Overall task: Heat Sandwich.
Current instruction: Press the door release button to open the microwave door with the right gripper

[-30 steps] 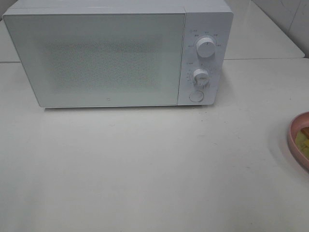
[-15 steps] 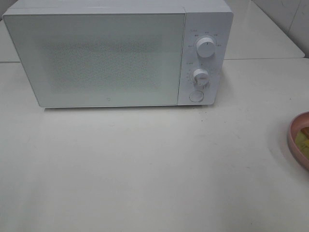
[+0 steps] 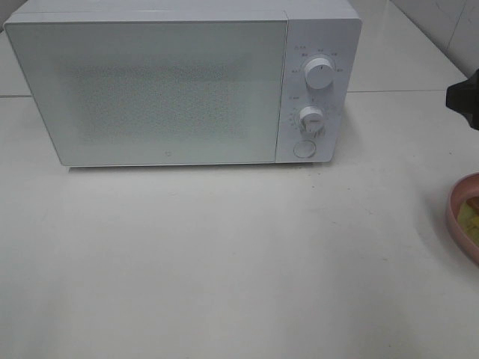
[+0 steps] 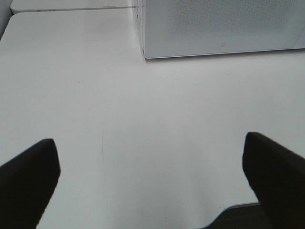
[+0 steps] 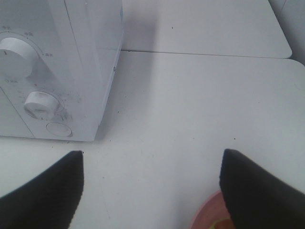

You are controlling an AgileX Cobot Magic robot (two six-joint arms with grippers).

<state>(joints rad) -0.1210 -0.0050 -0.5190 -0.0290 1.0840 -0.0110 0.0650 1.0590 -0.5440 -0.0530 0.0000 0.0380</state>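
Left gripper (image 4: 148,138) wide open, empty; right gripper (image 5: 152,152) open, empty | microwave (image 3: 179,86) dial lettering unreadable | sandwich (image 3: 471,218) on plate (image 3: 452,213)

White table (image 3: 224,262) with microwave (image 3: 179,82), pink plate (image 3: 452,213)

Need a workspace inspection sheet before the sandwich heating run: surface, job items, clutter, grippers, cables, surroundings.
Surface: white table, no spills seen.
Job's things: microwave with its door shut; sandwich on pink plate, both cut off by the right edge of the high view.
Clutter: nothing seen.
Grippers: left gripper open, holding nothing, over the table in front of the microwave; right gripper open, holding nothing, over the table near the microwave's dial side.
Cables: nothing seen.
Surroundings: second white tabletop behind the first; tiled wall at the far right.
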